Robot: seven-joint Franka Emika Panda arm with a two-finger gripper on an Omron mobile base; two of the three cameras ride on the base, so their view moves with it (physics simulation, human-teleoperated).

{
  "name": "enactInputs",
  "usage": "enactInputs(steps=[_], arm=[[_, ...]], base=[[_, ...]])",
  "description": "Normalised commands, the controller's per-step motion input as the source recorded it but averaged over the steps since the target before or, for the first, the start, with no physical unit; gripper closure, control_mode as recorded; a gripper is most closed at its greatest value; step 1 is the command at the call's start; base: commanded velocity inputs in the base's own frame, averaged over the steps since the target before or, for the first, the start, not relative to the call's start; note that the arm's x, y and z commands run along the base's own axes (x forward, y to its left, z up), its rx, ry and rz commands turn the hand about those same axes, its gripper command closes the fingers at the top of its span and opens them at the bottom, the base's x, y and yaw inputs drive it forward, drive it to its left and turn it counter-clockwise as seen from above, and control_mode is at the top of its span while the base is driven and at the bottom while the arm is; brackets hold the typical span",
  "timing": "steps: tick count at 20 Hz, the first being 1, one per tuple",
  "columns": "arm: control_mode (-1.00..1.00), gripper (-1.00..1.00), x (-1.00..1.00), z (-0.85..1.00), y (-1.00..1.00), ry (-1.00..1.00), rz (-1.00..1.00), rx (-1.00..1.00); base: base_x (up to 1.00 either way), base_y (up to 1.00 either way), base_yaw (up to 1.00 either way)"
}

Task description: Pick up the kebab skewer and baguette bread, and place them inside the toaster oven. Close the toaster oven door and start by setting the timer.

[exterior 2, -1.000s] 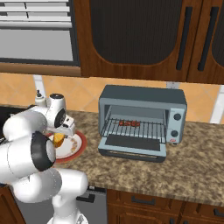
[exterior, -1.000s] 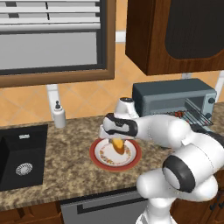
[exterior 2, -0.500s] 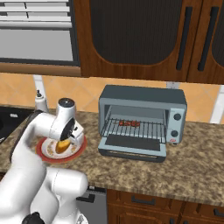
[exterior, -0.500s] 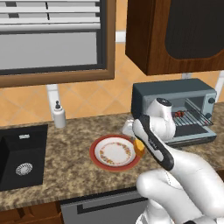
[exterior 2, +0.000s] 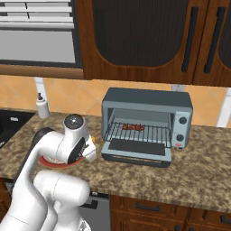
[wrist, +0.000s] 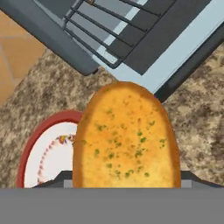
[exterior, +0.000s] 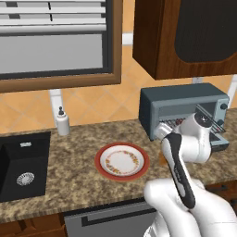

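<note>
On the granite desk point(exterior 2: 194, 167) stands the toaster oven point(exterior 2: 146, 122), blue-grey, with its toaster oven door point(exterior 2: 137, 150) folded down flat in front of it. Inside, on the wire rack point(exterior 2: 137, 132), lies the kebab skewer point(exterior 2: 132, 127), a thin stick with small red and brown chunks, near the back of the rack. The baguette bread point(wrist: 127, 140) is in the hand view very large and close, golden with small green flecks, and it hangs above the desk between the red-rimmed plate point(wrist: 43, 151) and the open door. The end effector point(exterior 2: 90, 145) is seen in the right base view just left of the oven, above the edge of the plate, and a bit of orange shows at it. Its fingers are hidden behind the loaf, so I cannot tell exactly how they stand, but the bread is carried by it. By the wall stands a white soap bottle point(exterior: 62, 123), and a dark sink point(exterior: 21, 163) is at the far left
</note>
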Motion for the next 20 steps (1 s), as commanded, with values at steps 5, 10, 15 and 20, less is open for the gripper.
enactInputs(steps=[5, 10, 15, 20], arm=[[-1.0, 1.0, 0.17, 0.48, -0.93, 0.0, -0.51, 0.14], [-1.0, 1.0, 0.21, 0.3, -0.8, 0.0, -0.46, 0.11], [-1.0, 1.0, 0.22, 0.03, -0.6, -0.08, -0.14, 0.11], [-1.0, 1.0, 0.42, 0.25, -0.41, -0.03, -0.06, 0.12]], base=[[0.0, 0.0, 0.0], [0.0, 0.0, 0.0], [0.0, 0.0, 0.0], [0.0, 0.0, 0.0]])
